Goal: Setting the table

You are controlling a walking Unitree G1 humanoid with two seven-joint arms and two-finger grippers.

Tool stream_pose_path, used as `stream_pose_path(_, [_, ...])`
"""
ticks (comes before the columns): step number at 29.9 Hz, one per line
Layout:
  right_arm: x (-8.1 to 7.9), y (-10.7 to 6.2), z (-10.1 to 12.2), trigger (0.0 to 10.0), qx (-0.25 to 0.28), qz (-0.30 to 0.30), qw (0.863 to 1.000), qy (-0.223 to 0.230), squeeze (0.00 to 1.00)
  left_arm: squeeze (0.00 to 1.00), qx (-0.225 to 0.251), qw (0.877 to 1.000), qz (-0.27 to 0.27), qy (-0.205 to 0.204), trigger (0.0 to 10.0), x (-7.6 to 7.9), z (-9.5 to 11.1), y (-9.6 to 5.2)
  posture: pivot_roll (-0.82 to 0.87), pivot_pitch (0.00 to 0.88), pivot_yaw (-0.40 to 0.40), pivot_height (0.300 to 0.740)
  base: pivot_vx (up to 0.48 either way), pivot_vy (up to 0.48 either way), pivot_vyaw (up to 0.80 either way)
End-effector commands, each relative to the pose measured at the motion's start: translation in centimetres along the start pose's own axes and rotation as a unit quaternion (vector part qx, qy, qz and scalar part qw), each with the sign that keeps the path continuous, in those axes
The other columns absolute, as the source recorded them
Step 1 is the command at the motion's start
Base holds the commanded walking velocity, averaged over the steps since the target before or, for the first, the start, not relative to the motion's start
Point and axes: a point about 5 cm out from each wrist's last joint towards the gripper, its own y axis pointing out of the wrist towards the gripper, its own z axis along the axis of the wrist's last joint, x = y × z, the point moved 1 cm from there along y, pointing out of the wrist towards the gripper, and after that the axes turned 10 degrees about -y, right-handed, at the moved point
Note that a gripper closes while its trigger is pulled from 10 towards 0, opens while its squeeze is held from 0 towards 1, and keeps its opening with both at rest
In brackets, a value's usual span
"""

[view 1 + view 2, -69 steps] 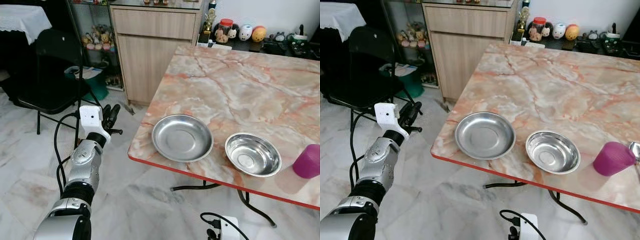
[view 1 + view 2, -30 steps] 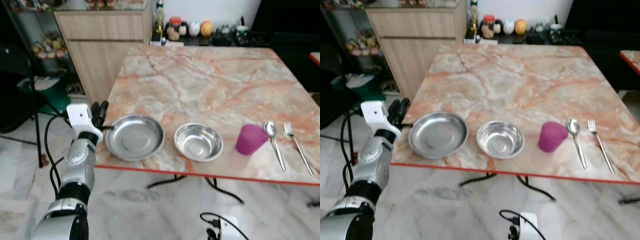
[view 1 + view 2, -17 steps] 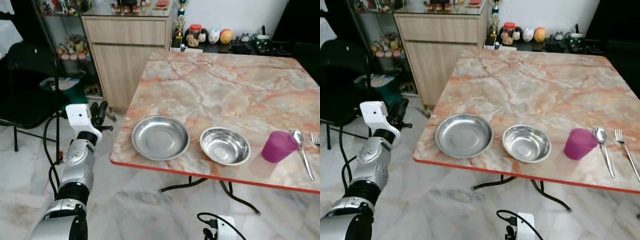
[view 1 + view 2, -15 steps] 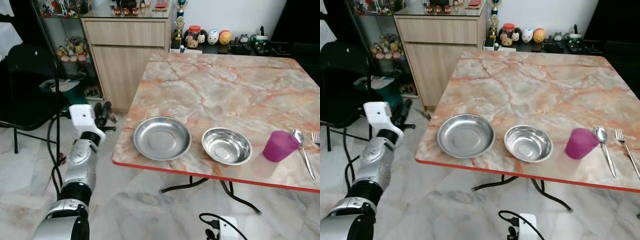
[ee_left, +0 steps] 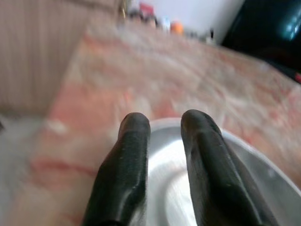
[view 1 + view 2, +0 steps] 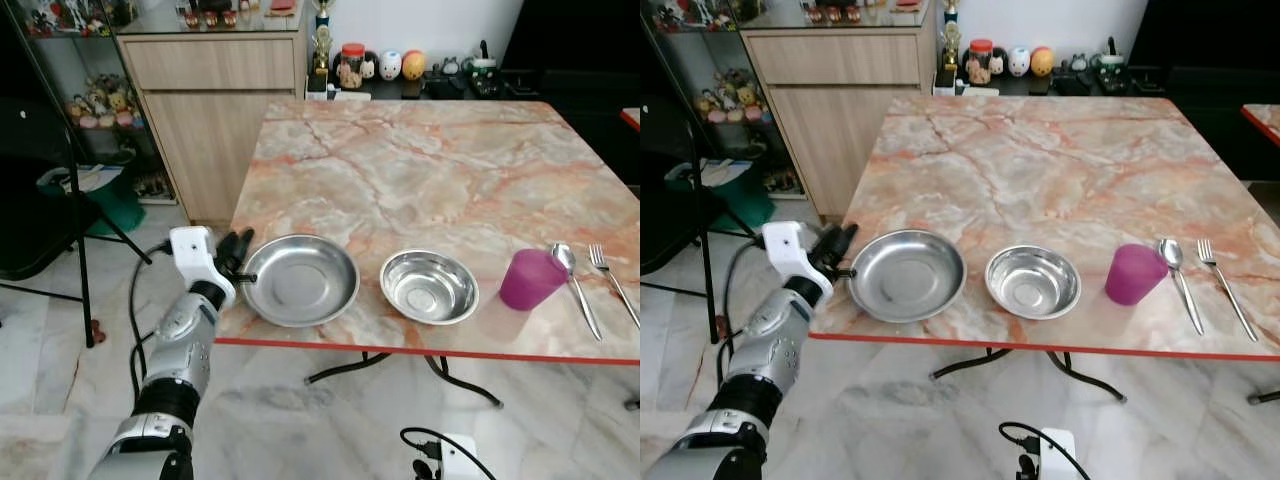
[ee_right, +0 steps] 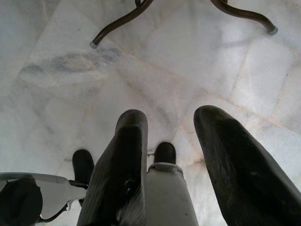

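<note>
A wide steel plate (image 6: 300, 280) lies near the front left corner of the marble table (image 6: 420, 160). To its right, in a row, are a steel bowl (image 6: 429, 286), a purple cup (image 6: 530, 278), a spoon (image 6: 575, 285) and a fork (image 6: 612, 280). My left gripper (image 6: 240, 262) is at the plate's left rim. In the left wrist view its fingers (image 5: 134, 141) stand slightly apart over the plate's rim (image 5: 240, 150), with nothing between them. My right gripper (image 7: 171, 117) hangs open over the floor.
A wooden cabinet (image 6: 210, 90) stands behind the table's left side, with jars and figurines (image 6: 380, 65) on a low shelf beside it. A black chair's legs (image 6: 85, 260) are on my left. My right wrist's camera mount and cable (image 6: 440, 455) are above the floor by the table's front edge.
The camera has swung, so the whole scene shifted. My left gripper, which was out beside the table's left edge, has come in to the plate's left rim.
</note>
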Motion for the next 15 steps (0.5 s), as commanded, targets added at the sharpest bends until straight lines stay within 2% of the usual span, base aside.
stream_pose_path(1, [-0.2,-0.1,-0.3,10.0,-0.006,0.003,1.0,-0.002,0.0,1.0,0.002,1.0,0.01,-0.027,10.0,-0.2,0.5,0.0,0.1,0.0,0.002,0.74,0.0,0.0,0.0])
stream_pose_path(3, [-0.2,-0.1,-0.4,10.0,-0.007,0.004,1.0,-0.004,0.0,1.0,0.015,0.999,0.014,-0.049,10.0,-0.2,1.3,0.3,0.1,0.0,0.002,0.74,0.0,0.0,0.0])
stream_pose_path(9, [-0.3,-0.1,-0.4,10.0,-0.009,0.006,1.0,-0.005,0.0,1.0,0.013,0.998,0.035,-0.05,10.0,-0.7,2.0,0.4,0.1,0.0,0.009,0.74,0.0,0.0,0.0])
stream_pose_path(14, [-0.3,-0.1,-0.3,10.0,-0.008,0.006,1.0,-0.003,0.0,1.0,0.018,0.998,0.036,-0.045,10.0,-0.5,2.6,0.6,0.09,0.0,0.009,0.74,0.0,0.0,0.0])
stream_pose_path(15, [-0.3,-0.1,-0.3,10.0,-0.008,0.005,1.0,-0.002,0.0,0.0,0.013,0.999,0.036,-0.024,10.0,-0.5,2.6,0.6,0.09,0.0,0.009,0.74,0.0,0.0,0.0])
